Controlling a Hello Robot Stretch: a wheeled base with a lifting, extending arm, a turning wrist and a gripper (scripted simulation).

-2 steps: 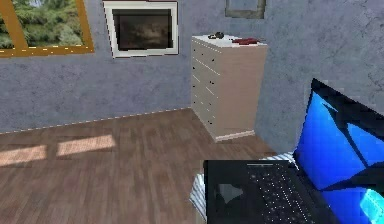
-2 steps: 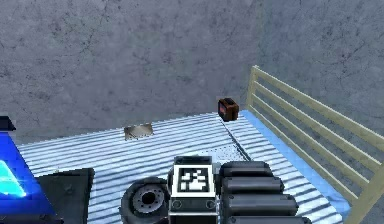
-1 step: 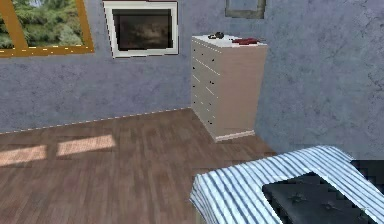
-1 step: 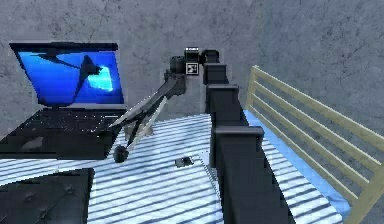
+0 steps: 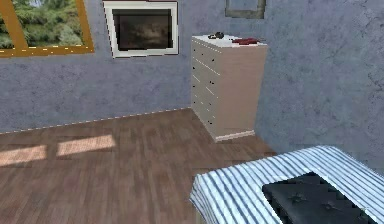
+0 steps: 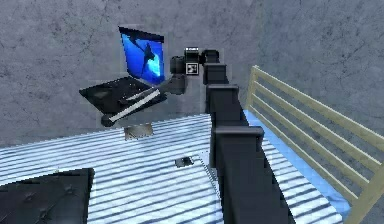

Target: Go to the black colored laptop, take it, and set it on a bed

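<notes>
In the arm side view, the dark arm (image 6: 236, 160) rises from the bottom edge across a bed (image 6: 110, 160) with a blue and white striped cover. A dark pillow (image 6: 40, 195) lies at the bed's near left corner, and a pale wooden rail (image 6: 310, 115) runs along its right side. Two small things (image 6: 183, 161) lie on the cover, one just left of the arm and one farther up. At the arm's far end the gripper (image 6: 168, 86) holds the black laptop (image 6: 120, 97). It hangs clear above the bed with its lid up and its screen lit blue. How the fingers are set cannot be told. Behind it is a blue-grey wall (image 6: 60, 50). In the forward view, past the bed's corner, a wooden floor (image 5: 120, 150) runs to a pale dresser (image 5: 230, 85) against the far wall. Beside the dresser hang a framed picture (image 5: 142, 28) and an orange-framed window (image 5: 45, 25).
</notes>
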